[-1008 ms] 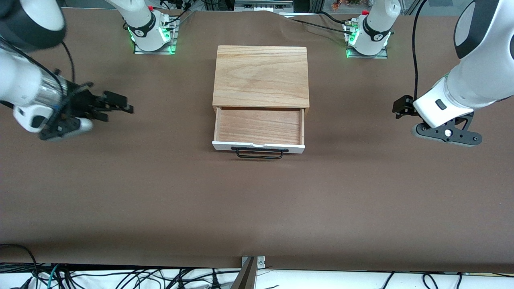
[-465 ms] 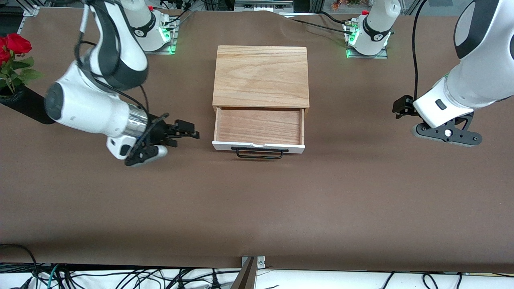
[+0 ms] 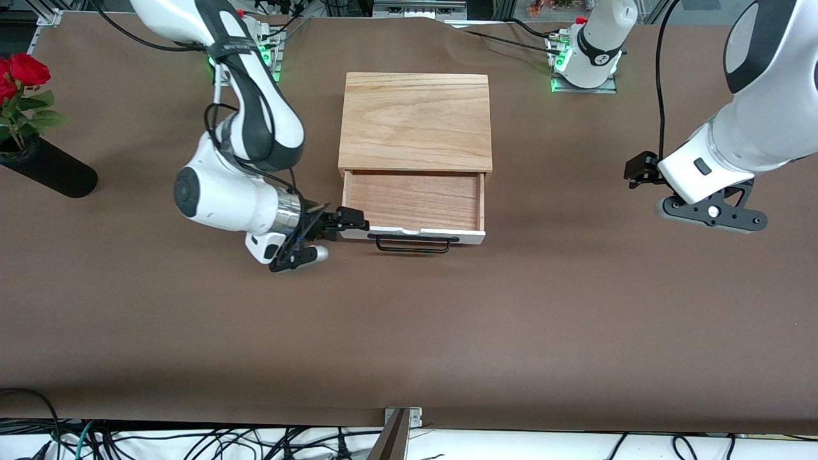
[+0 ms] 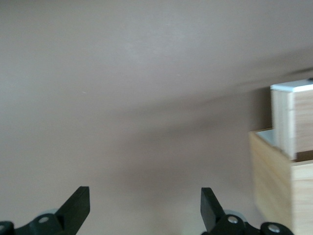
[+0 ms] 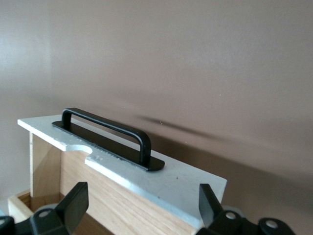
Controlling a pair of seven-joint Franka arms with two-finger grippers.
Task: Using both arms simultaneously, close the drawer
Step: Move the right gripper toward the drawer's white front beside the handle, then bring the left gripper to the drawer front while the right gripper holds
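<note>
meanwhile right gripper (image 3: 350, 220) spread beside open drawer (image 3: 413, 207); left gripper (image 4: 144, 208) waits.

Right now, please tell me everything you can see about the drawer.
The drawer is a shallow light-wood tray with a white front panel and a long black wire handle. It is pulled out of its wooden casing, toward the front camera, and looks empty. The panel's top edge has a small notch. The right gripper, open, is at the panel's corner toward the right arm's end; contact cannot be told.
</note>
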